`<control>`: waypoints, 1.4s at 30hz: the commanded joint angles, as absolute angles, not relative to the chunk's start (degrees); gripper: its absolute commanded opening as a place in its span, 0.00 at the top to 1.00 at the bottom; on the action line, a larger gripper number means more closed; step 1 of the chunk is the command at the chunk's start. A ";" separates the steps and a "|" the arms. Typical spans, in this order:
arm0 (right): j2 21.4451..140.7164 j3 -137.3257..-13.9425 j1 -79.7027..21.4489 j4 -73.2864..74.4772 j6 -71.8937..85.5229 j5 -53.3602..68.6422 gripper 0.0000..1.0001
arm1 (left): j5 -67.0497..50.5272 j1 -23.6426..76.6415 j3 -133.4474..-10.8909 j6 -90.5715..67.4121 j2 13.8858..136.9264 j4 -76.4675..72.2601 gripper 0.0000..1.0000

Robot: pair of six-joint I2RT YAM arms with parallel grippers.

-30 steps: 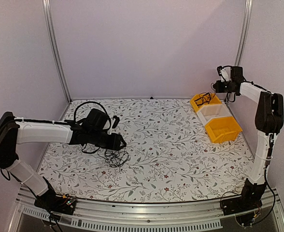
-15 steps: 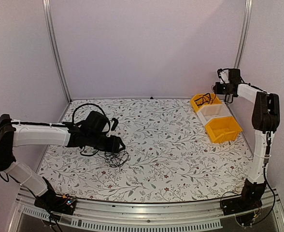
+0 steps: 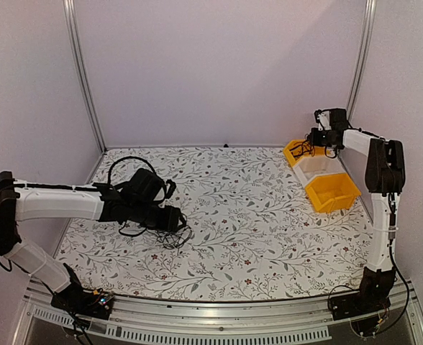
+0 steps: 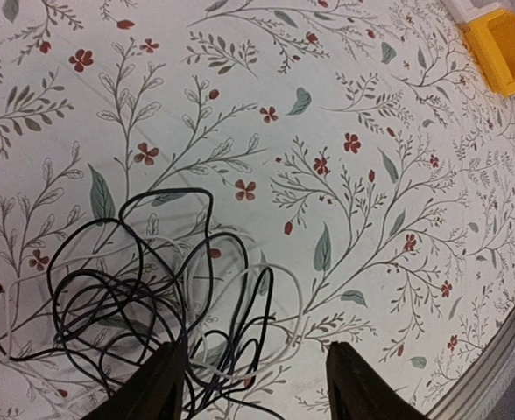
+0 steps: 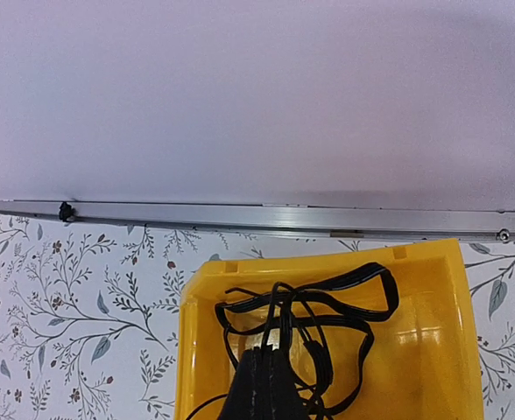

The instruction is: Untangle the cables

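- Near left, the left gripper (image 4: 257, 360) hangs low over the floral table (image 3: 255, 215), fingers spread wide, nothing between them.
- Right under it lies the bunch of cables (image 4: 144, 297), thin black loops in a tangle, one finger at its edge.
- Far right, three bins in a row: near yellow bin (image 3: 332, 192), white bin (image 3: 319, 165), far yellow bin (image 5: 415, 350).
- In that far bin, one more black cable (image 5: 279, 306).
- The right gripper (image 5: 262, 363) is clamped tight above it, strands meeting at its tips; whether it pinches them, can't tell.
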State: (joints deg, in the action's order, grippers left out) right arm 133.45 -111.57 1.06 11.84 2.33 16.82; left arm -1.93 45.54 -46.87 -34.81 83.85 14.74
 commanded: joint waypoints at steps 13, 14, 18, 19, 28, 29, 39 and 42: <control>137.15 -111.63 0.42 10.73 0.67 12.20 0.95 | -0.15 48.60 -46.14 -37.40 82.00 15.68 0.42; 136.79 -111.42 0.44 10.92 0.62 12.00 0.88 | -0.17 48.57 -46.23 -37.10 82.30 15.25 0.42; 132.85 -111.09 0.42 11.25 0.62 13.43 0.73 | -0.17 48.56 -46.84 -35.47 84.16 12.85 0.41; 131.17 -111.09 0.40 11.36 -0.54 13.57 0.71 | -0.18 48.60 -46.95 -34.98 84.64 12.14 0.41; 120.06 -105.91 0.92 13.62 -5.30 16.98 0.50 | -1.13 48.62 -48.24 -31.75 89.42 8.07 0.42; 118.86 -105.19 0.92 14.11 -6.07 18.05 0.47 | -1.21 48.60 -48.05 -31.72 89.43 7.70 0.42; 121.76 -114.03 -2.46 37.74 -30.52 29.79 0.45 | -0.90 48.63 -46.06 -30.76 87.49 8.08 0.41; 123.96 -114.75 -2.44 39.61 -31.87 27.28 0.44 | -0.55 48.66 -45.72 -30.83 87.13 8.29 0.42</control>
State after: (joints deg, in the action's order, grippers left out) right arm 120.36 -112.79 -1.65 30.28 -24.58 27.75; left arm -0.86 47.90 -46.72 -31.70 88.90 8.80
